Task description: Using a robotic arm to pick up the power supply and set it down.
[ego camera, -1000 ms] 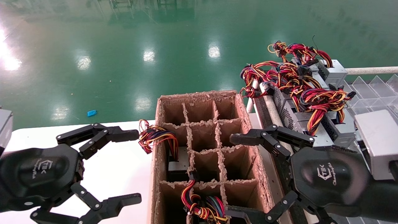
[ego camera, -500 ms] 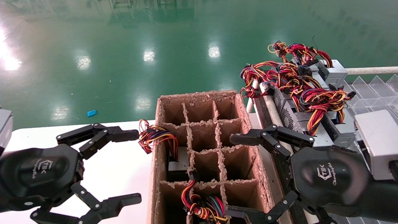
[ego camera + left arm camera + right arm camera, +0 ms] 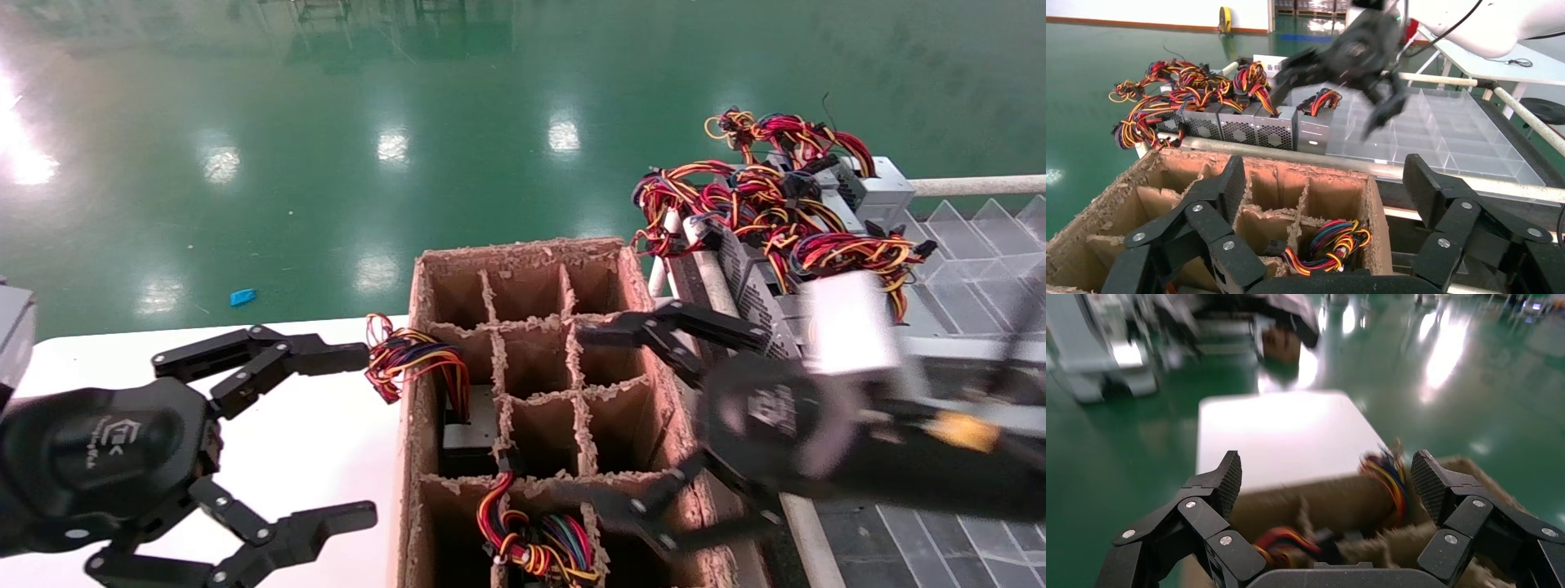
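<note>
**Right gripper is opening wide over the box; the near cell is asking for a straight descent**

On the near left, the left gripper (image 3: 364, 437) is hanging over the white table (image 3: 327, 425), just beside the left wall of the cardboard box (image 3: 409, 457). Its fingers are spread wide and are holding nothing, so I am judging this arm as idle.

The power supply (image 3: 535, 543) is sitting in a near cell of the box. Only its bundle of purple, blue, red, orange and yellow wires is showing above the dividers; the metal body is hidden below. A second unit (image 3: 467, 429) is lying in the left column a little farther, with its own wires (image 3: 409, 359) spilling over the left wall.

The right gripper (image 3: 596, 420) is hovering over the right side of the box, a little beyond that near cell. Its fingers are spread fully apart and are empty, which the right wrist view is also showing.

The step in hand, as I am reading it, is the reach for the supply. To do it well:

- The gripper is needing to come nearer and centre over the cell before it goes down
- The fingers should be entering straight, clear of the ragged dividers
- The grip should be closing on the metal case, not on the loose wires, which would be slipping or snagging

On the far right, more grey supplies (image 3: 817, 237) with red and yellow wires are lying in a row and are not the target
</note>
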You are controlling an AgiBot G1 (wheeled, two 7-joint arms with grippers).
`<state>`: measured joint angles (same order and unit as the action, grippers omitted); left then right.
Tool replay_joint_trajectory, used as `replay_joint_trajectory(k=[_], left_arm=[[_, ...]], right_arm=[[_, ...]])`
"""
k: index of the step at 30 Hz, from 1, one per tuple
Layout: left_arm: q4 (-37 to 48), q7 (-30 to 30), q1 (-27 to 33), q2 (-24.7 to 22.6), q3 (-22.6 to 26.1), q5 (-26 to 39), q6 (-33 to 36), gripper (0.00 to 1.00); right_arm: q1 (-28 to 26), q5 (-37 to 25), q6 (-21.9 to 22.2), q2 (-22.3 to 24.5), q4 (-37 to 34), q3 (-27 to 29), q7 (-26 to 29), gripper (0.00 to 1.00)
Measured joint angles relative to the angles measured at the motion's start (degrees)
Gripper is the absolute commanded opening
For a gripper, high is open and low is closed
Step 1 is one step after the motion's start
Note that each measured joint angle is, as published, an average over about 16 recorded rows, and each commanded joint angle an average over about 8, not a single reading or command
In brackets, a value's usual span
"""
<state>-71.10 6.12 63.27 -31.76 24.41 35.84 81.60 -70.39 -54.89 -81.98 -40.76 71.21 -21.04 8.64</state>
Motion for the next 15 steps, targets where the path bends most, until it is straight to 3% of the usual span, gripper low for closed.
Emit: replay_joint_trajectory(k=[7, 15], left_arm=[[0.0, 0.0, 0.0, 0.0, 0.0, 0.0, 0.0, 0.0], [0.0, 0.0, 0.0, 0.0, 0.0, 0.0, 0.0, 0.0]], right_arm=[[-7.82, -10.01, 0.05, -6.96, -6.13, -5.09, -3.91, 1.0], [-15.21, -18.26, -1.09, -15.78, -17.12, -9.9, -12.99, 1.0]])
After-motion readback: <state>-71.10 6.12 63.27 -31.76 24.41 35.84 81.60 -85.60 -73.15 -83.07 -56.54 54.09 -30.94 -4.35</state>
